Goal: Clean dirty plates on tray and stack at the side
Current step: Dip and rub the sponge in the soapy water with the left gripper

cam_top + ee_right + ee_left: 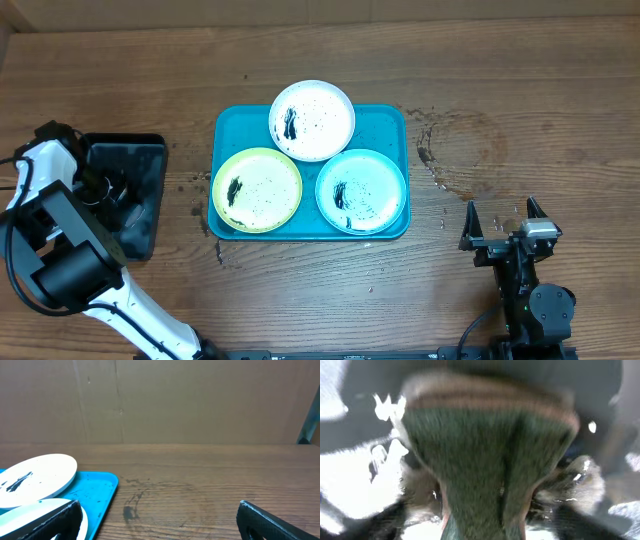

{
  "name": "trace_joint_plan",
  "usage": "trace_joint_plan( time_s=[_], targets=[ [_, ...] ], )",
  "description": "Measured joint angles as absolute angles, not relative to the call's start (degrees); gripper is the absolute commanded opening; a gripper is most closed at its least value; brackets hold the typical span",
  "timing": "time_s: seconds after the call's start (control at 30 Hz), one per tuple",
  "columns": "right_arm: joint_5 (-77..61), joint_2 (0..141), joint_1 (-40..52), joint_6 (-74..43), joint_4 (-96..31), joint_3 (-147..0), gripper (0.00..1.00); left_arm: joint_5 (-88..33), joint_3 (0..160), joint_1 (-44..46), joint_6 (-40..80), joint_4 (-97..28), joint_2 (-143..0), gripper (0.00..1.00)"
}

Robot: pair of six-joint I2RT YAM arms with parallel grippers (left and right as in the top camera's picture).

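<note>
The turquoise tray point(385, 120) holds three smeared plates: white point(312, 120) at the back, yellow-green point(257, 189) front left, pale aqua point(361, 190) front right. My left gripper point(100, 190) is down inside the black tray point(140, 150). Its wrist view is blurred and filled by a green sponge point(485, 460) that narrows toward the jaws, lying between them as they open. My right gripper point(503, 237) is open and empty over bare table right of the turquoise tray. Its wrist view point(157, 510) shows the white plate point(35, 475), the aqua plate's edge point(30, 506) and the tray corner point(95, 490).
The black glossy tray sits at the table's left edge, apart from the turquoise tray. Dark wet stains point(450, 150) mark the wood right of the turquoise tray. A brown wall point(200, 400) stands behind the table.
</note>
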State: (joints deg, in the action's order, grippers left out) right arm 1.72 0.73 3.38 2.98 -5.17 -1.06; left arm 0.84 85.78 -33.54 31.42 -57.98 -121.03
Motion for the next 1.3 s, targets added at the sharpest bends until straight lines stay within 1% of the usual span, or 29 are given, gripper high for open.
trace_joint_plan(
  time_s=[0.37, 0.43, 0.47, 0.53, 0.6, 0.63, 0.67, 0.7, 0.73, 0.8, 0.87, 0.9, 1.07, 1.1, 1.13, 1.17, 1.2, 1.3],
  targets=[
    [1.7, 0.7, 3.4, 3.0, -5.1, -1.1, 1.00, 5.0, 85.9, -33.5, 31.4, -49.3, -121.1, 1.00],
    [1.7, 0.7, 3.4, 3.0, -5.1, -1.1, 1.00, 5.4, 85.9, -33.5, 31.4, -48.9, -121.1, 0.99],
    [1.7, 0.7, 3.4, 3.0, -5.1, -1.1, 1.00, 5.5, 85.9, -33.5, 31.4, -48.6, -121.1, 0.97],
    [1.7, 0.7, 3.4, 3.0, -5.1, -1.1, 1.00, 5.9, 85.9, -33.5, 31.6, -48.1, -121.1, 0.88],
    [1.7, 0.7, 3.4, 3.0, -5.1, -1.1, 1.00, 6.2, 85.9, -33.5, 31.7, -47.9, -121.1, 0.65],
    [1.7, 0.7, 3.4, 3.0, -5.1, -1.1, 1.00, 6.3, 85.9, -33.5, 31.8, -48.0, -121.1, 0.51],
    [1.7, 0.7, 3.4, 3.0, -5.1, -1.1, 1.00, 6.4, 85.9, -33.5, 31.8, -48.0, -121.1, 0.41],
    [1.7, 0.7, 3.4, 3.0, -5.1, -1.1, 1.00, 6.6, 85.9, -33.5, 31.6, -48.0, -121.1, 0.36],
    [1.7, 0.7, 3.4, 3.0, -5.1, -1.1, 1.00, 6.6, 85.9, -33.5, 31.7, -48.0, -121.1, 0.33],
    [1.7, 0.7, 3.4, 3.0, -5.1, -1.1, 1.00, 6.7, 85.9, -33.5, 31.7, -48.1, -121.1, 0.20],
    [1.7, 0.7, 3.4, 3.0, -5.1, -1.1, 1.00, 6.7, 85.9, -33.5, 31.6, -48.4, -121.1, 0.06],
    [1.7, 0.7, 3.4, 3.0, -5.1, -1.1, 1.00, 6.7, 85.9, -33.5, 31.7, -48.5, -121.1, 0.04],
    [1.7, 0.7, 3.4, 3.0, -5.1, -1.1, 1.00, 6.9, 85.9, -33.5, 31.4, -48.8, -121.1, 0.05],
    [1.7, 0.7, 3.4, 3.0, -5.1, -1.1, 1.00, 6.9, 85.9, -33.5, 31.4, -49.2, -121.1, 0.16],
    [1.7, 0.7, 3.4, 3.0, -5.1, -1.1, 1.00, 6.9, 85.9, -33.5, 31.4, -49.7, -121.1, 0.38],
    [1.7, 0.7, 3.4, 3.0, -5.1, -1.1, 1.00, 7.0, 85.9, -33.5, 31.2, -50.3, -121.1, 0.66],
    [1.7, 0.7, 3.4, 3.0, -5.1, -1.1, 1.00, 7.1, 85.9, -33.5, 31.4, -51.1, -121.1, 1.00],
    [1.7, 0.7, 3.4, 3.0, -5.1, -1.1, 1.00, 6.6, 86.1, -33.5, 31.4, -53.8, -121.1, 1.00]
  ],
)
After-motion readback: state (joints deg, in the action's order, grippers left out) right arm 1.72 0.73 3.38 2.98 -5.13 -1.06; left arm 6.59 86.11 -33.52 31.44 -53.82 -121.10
